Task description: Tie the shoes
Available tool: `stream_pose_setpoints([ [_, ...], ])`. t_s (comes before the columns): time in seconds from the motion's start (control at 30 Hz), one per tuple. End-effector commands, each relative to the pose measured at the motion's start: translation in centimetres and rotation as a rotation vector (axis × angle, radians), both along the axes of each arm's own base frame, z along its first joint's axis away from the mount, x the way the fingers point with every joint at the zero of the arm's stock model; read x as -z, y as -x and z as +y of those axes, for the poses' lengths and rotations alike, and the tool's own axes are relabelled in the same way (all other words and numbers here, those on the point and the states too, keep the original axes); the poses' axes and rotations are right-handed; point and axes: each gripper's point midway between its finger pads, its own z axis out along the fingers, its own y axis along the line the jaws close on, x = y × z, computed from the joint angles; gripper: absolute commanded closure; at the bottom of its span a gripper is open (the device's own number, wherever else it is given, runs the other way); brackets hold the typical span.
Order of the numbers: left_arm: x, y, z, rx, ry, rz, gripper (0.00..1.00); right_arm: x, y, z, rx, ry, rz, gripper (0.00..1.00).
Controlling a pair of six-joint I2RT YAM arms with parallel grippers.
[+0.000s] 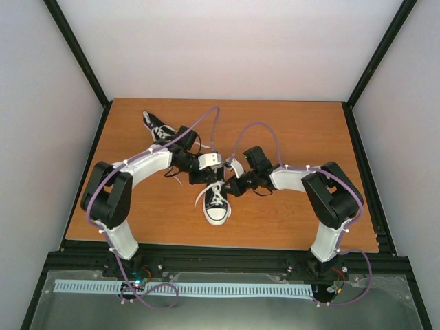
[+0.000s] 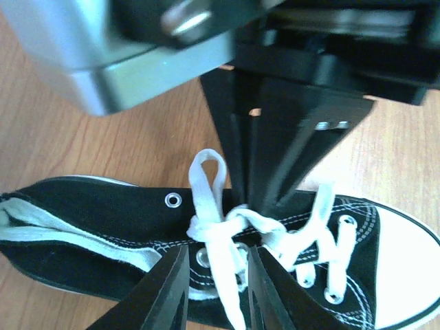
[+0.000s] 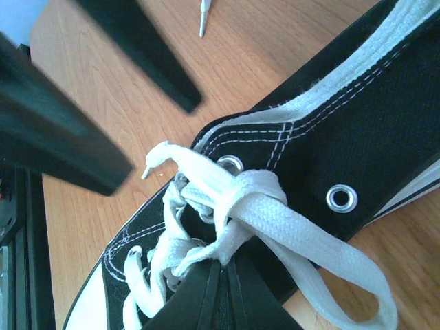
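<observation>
Orange-brown wood-grain tabletop (image 1: 295, 213), boxed in by plain pale walls (image 1: 240, 48), carries one sneaker (image 1: 216, 205) mid-width by the near edge, toe toward it, and the other sneaker (image 1: 157, 126) near the far left corner. We see the right end effector (image 3: 221, 271) pressed together, pinching the near sneaker's white laces (image 3: 254, 206) at the knot. The left end effector (image 2: 218, 254) sits slightly spread astride a lace strand (image 2: 225, 289); we cannot tell whether it grips.
</observation>
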Motion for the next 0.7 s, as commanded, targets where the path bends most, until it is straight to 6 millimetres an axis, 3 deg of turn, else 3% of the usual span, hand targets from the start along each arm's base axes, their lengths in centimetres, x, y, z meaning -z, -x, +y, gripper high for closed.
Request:
stream_pose_setpoints([
  [0.0,-2.7,0.6,-0.3,0.091,0.023,-0.164,0.74,-0.7,-0.6,0.0,0.035,0.029,0.012,0.95],
  [0.13,-2.2,1.5,-0.4,0.094,0.006,-0.151,0.76,-1.1,-1.1,0.2,0.078,0.036,0.045,0.96],
  [0.3,-1.3,2.6,-0.9,0.088,0.005,-0.179,0.69,-1.8,-1.1,0.9,0.09,0.008,0.086,0.97],
  [0.67,0.2,-0.4,-1.4,-0.034,-0.041,-0.241,0.65,-2.4,-0.8,1.9,0.079,-0.004,0.101,0.97],
])
